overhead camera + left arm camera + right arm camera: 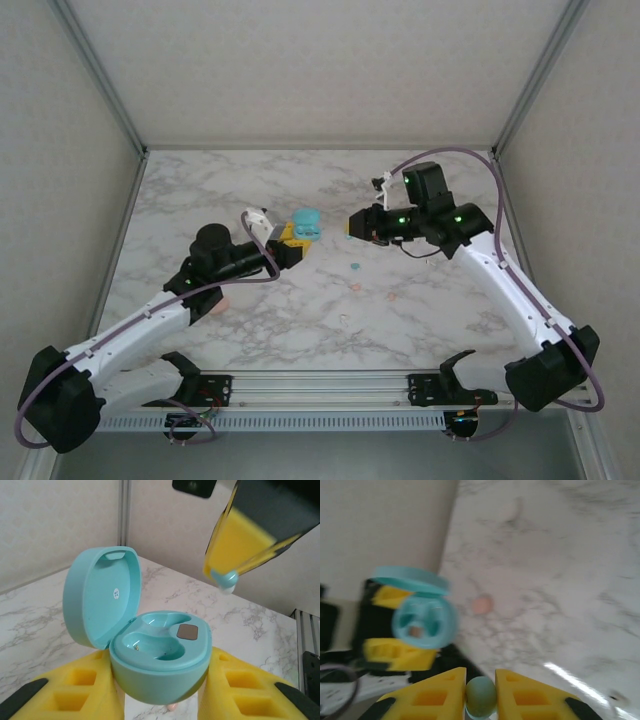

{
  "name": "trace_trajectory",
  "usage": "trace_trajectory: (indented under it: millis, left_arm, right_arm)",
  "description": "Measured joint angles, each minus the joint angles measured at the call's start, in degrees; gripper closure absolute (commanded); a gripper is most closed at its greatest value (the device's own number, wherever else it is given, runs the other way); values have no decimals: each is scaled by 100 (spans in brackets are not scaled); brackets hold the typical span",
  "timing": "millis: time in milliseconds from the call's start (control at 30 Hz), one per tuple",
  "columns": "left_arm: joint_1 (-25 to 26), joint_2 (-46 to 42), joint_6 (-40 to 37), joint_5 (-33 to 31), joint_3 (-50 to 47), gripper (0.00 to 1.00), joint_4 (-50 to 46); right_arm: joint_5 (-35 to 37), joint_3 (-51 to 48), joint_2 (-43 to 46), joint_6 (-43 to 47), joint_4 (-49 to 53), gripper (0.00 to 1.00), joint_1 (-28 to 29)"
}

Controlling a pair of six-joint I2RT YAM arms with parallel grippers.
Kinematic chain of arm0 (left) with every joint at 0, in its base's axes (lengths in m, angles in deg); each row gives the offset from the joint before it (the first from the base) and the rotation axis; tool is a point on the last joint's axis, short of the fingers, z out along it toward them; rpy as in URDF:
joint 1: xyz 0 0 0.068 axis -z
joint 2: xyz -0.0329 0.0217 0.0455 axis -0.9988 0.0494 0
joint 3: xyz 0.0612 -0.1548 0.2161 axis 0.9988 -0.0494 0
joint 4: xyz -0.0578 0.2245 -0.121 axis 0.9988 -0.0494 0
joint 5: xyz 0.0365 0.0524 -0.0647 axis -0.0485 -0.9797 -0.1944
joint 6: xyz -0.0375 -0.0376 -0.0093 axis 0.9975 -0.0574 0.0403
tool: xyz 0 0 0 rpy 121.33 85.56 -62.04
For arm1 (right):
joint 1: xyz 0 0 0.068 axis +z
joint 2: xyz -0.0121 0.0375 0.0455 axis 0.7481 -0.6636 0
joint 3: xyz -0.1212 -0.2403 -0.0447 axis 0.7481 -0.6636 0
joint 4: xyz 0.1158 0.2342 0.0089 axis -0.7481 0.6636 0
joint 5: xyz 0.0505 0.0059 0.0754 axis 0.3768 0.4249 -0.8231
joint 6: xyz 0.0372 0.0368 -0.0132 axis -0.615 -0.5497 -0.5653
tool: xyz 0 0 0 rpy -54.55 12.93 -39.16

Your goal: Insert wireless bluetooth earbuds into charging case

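Two claws, both loaded. Nearest the bases: a pinkish object lay on the table against the left arm, mostly hidden, couldn't identify it. Further out, between the arms, a salmon earbud sat on the marble, with a loose teal earbud just beyond it, the two near but apart. Past those, the left gripper was clamped on the charging case, yellow fingers on both flanks of its base, case held off the table. Lid was hinged open and stood roughly upright on the left in the left wrist view, wells facing up, small brown square patch on the inner deck. Right gripper was pinched tight on a second teal earbud, bud right at the fingertips. From the left wrist camera that bud hung above and to the right of the open case, clearly apart from it. Right wrist view was blurred, case visible ahead of the bud. Behind everything, the pale back wall
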Motion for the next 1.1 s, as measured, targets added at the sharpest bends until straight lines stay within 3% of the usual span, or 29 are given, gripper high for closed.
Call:
trace_trajectory:
  millis: [233, 433, 633, 1100]
  left_arm:
    - [9, 26, -90, 2, 2, 71, 39]
    - [9, 9, -179, 70, 39, 71, 42]
    - [9, -66, -214, 111, 55, 71, 44]
    - [15, -74, -216, 304, 195, 71, 85]
  right_arm:
    - [-1528, -240, -24, -1185, -1390, 78, -131]
    - [-2275, -238, -317, -1917, -2118, 78, -131]
    - [-2371, -238, -498, -2149, -2267, 78, -131]
    - [-1757, -208, -496, -1716, -2107, 78, -90]
